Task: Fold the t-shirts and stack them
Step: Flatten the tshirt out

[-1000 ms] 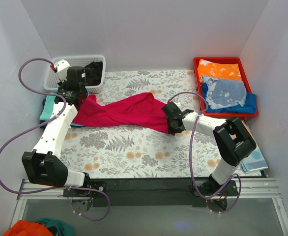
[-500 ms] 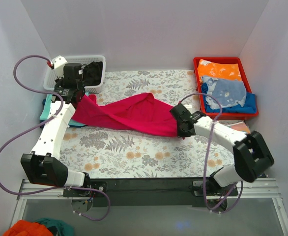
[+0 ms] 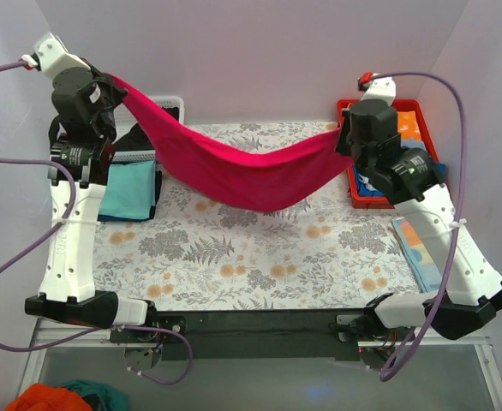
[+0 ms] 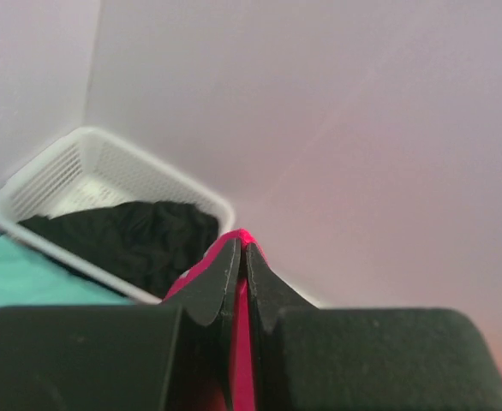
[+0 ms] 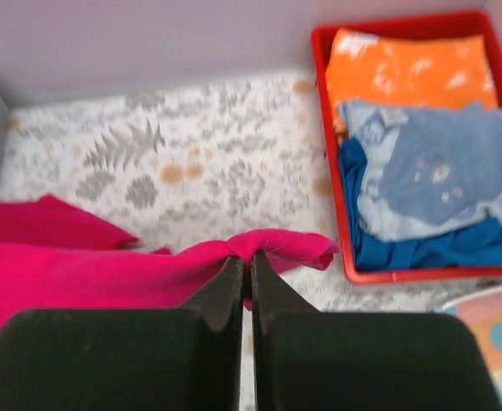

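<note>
**Red tee slung between both arms: tension it, then lower**

I have the red t-shirt hanging like a hammock above the table. One end is pinched in the left gripper, high by the back-left corner. The other end is pinched in the right gripper, near the red tray. Both pairs of fingers are closed tight on bunched cloth, with only a sliver of red showing between them. The middle sags low, and I cannot tell whether it touches the table.

To lay it out well, I judge I should draw the arms slightly further apart to take out the sag and hold both ends level. Then I would lower slowly onto the open middle, clear of the teal tee and the white basket. Each grip holds only a bunched edge, so a jerk could pull one free.
</note>
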`<state>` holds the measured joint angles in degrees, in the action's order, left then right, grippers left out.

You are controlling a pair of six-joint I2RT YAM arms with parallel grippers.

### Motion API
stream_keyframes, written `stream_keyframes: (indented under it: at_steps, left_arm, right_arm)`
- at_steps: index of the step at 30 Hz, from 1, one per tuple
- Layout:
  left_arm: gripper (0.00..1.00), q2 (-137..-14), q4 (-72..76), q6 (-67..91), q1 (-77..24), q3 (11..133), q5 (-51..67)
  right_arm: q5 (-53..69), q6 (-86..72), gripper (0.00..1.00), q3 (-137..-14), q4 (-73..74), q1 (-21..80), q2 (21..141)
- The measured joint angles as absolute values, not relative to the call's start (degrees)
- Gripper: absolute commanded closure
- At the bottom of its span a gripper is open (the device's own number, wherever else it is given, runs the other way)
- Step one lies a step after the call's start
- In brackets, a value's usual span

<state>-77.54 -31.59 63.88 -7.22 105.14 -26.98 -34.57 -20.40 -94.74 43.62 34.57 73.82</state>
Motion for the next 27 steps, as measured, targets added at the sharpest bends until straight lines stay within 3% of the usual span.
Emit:
stream_keyframes:
  at_steps: [5, 10, 21, 27]
  left_arm:
    - [1.0, -78.1, -29.7, 63.9, -7.2, 115.1, -22.4]
    - [1.0, -76.6, -26.3, 63.3, -7.2, 121.6, -18.8]
    - [1.0, -69.6, -20.0, 61.3, -7.2, 125.4, -14.5]
    - [1.0, -71.7, -16.2, 60.4, -7.2, 127.9, -14.6]
  right_arm:
    - [-36.4, -14.9, 0.99, -106.6, 43.6, 34.1, 76.5]
    - [-36.1, -11.8, 0.99, -109.7, 43.7, 34.0, 74.7]
    - [-33.2, -18.3, 0.99, -88.5, 42.0, 34.0, 54.2]
    - [-33.8, -19.4, 0.99, -88.2, 40.9, 34.0, 55.0]
